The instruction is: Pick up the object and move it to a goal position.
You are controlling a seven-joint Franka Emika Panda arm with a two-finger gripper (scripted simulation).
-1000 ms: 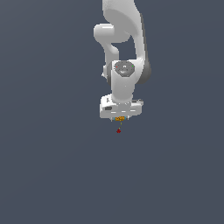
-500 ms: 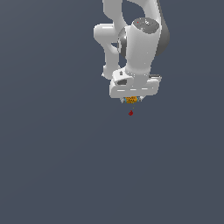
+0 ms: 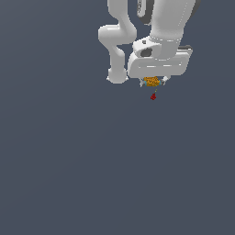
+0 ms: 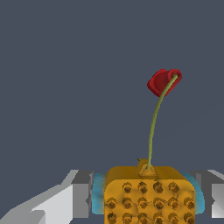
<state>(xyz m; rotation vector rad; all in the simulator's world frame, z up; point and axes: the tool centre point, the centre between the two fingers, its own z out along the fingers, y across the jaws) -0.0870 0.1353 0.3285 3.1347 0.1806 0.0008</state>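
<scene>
Exterior view first: the white arm (image 3: 156,27) reaches down from the top of the frame against a plain grey-blue backdrop, and the end effector (image 3: 152,82) hangs beneath its broad white wrist block. Right there between the short fingers sits the object (image 3: 152,81), a small orange-yellow lumpy piece, far narrower than the wrist block above it and pinched in place. Just below the end effector, a thin stalk runs down from the object to a tiny red tip (image 3: 153,96), hanging free against the backdrop with nothing seen touching it. Over to the wrist view: the object (image 4: 149,195) fills the foreground, its orange-yellow surface studded with rows of small round bumps, and the end effector (image 4: 148,199) is clamped on it from both sides. Pale blue sides form each flank of the object, with grey-and-white finger bodies outside them. From the far end of the object a slim green stem (image 4: 154,127) curves away from the end effector and ends in the red tip (image 4: 163,82), a small folded cap, well clear of the fingers.
</scene>
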